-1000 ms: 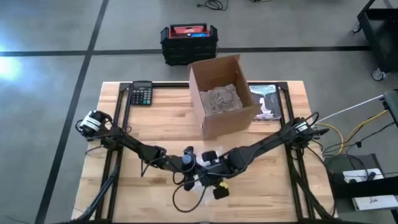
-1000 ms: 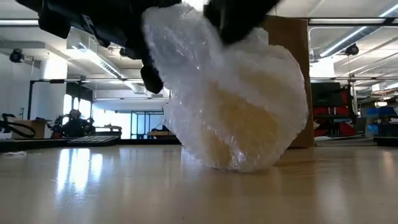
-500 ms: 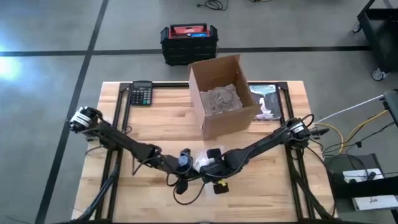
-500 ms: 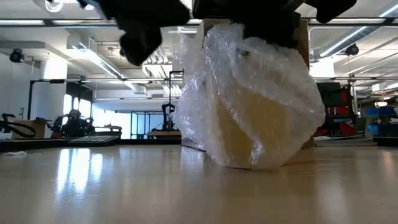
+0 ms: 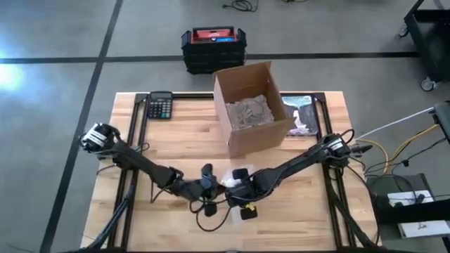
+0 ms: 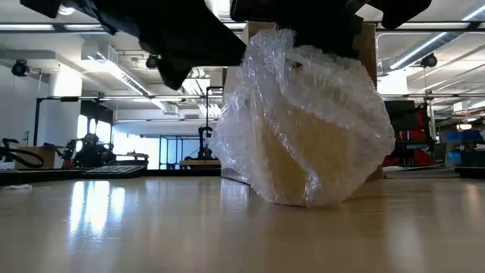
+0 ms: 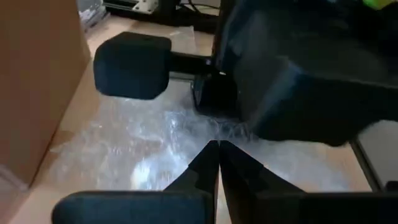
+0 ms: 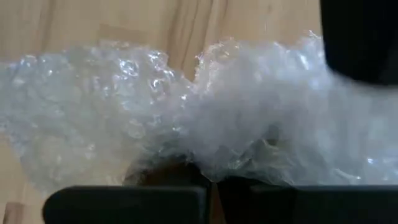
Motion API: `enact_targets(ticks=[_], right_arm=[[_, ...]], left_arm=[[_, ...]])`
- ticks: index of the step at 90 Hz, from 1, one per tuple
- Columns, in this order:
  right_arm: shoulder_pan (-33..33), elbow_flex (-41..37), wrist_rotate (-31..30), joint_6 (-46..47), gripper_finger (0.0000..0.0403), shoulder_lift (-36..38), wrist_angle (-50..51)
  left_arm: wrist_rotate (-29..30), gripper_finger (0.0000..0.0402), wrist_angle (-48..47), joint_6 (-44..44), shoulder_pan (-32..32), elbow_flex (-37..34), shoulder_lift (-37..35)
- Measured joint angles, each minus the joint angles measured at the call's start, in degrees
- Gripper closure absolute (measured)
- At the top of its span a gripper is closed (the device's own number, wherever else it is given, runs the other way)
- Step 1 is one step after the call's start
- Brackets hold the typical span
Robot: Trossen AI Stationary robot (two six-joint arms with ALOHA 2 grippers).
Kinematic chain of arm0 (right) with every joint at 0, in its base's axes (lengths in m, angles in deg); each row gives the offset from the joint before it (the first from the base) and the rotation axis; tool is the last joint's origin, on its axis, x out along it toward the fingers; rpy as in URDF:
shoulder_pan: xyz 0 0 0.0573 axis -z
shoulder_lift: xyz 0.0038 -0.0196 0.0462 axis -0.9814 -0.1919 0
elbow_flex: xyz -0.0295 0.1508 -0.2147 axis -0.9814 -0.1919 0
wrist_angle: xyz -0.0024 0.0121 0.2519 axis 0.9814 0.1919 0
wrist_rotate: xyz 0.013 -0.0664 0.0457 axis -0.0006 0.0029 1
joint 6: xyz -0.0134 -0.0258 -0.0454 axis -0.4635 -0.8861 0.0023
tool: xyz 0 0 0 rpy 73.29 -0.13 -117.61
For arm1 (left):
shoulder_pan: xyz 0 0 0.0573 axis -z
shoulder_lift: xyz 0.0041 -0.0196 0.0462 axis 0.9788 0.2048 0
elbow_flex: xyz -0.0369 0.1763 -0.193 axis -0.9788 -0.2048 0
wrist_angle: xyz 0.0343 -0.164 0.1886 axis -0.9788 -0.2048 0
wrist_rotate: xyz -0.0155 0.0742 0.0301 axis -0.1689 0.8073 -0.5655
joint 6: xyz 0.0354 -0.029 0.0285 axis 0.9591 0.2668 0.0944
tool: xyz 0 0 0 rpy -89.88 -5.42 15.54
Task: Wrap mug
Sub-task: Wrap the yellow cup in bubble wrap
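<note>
The mug (image 6: 292, 163), a pale shape bundled in bubble wrap (image 6: 318, 98), stood near the worktop's (image 5: 176, 140) front edge, ahead of the cardboard box (image 5: 249, 105). Both arms reached low and inward. The left tool (image 7: 214, 163) was clenched, holding nothing, with the film beyond its fingertips; the right tool (image 5: 238, 188), atop the bundle, was clenched on wrap. Uneven pulling could likely tip the mug or loosen the wrap.
</note>
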Motion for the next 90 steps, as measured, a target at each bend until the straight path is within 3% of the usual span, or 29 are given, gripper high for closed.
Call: enact_targets(ticks=[37,49,90], right_arm=[[0.0,6.2,-0.2,0.6,0.0400,6.7,9.4],[0.0,5.8,-5.2,-0.2,0.0400,6.9,6.0],[0.3,0.1,-3.0,0.5,0.0401,-3.7,-0.5]], left_arm=[[-1.0,0.0402,0.5,-2.6,-0.8,0.0,2.9],[-1.0,0.0402,0.6,-2.6,-0.8,0.1,2.9],[-1.4,0.0402,0.8,-2.5,-0.8,0.2,2.6]])
